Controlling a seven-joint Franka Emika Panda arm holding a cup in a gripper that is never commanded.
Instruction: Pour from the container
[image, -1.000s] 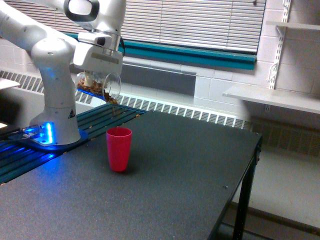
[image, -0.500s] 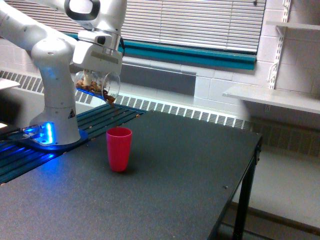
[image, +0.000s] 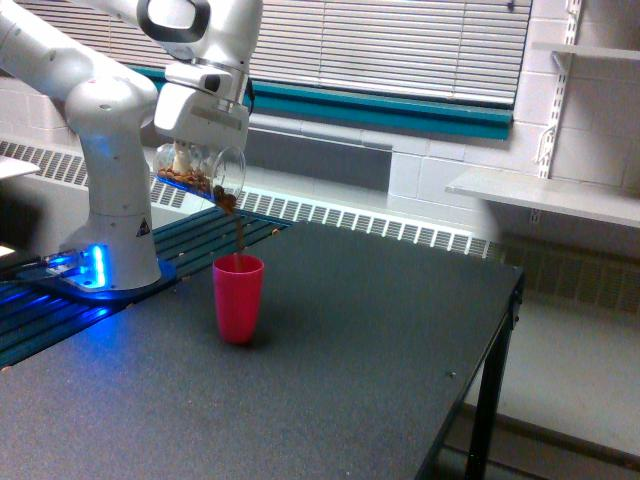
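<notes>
The container (image: 203, 170) is held tipped almost on its side, high above the black table (image: 340, 350), its mouth turned toward the exterior view's right and slightly down. It is grasped by the gripper (image: 190, 150), whose fingers are clenched around its upper side, though the fingertips themselves are hidden behind the clear wall. Brown granular material (image: 190, 181) is seen lying along the lower wall and gathered at the lip.

Compared with 0.5 s ago, a thin brown stream (image: 241, 232) is now drawn from the lip down to the rim of the red cup (image: 238, 297), where only a small clump sat at the mouth before. The arm has also shifted a little toward the exterior view's right, so that the lip is brought nearly over the cup's opening.

From this it is judged that the pour has properly begun and that the flow is reaching the cup rather than the table. No spilled grains can be made out beside the cup, though the dark surface would hide them. Most of the material is still in the container, so the task is judged to be at an early stage.
</notes>
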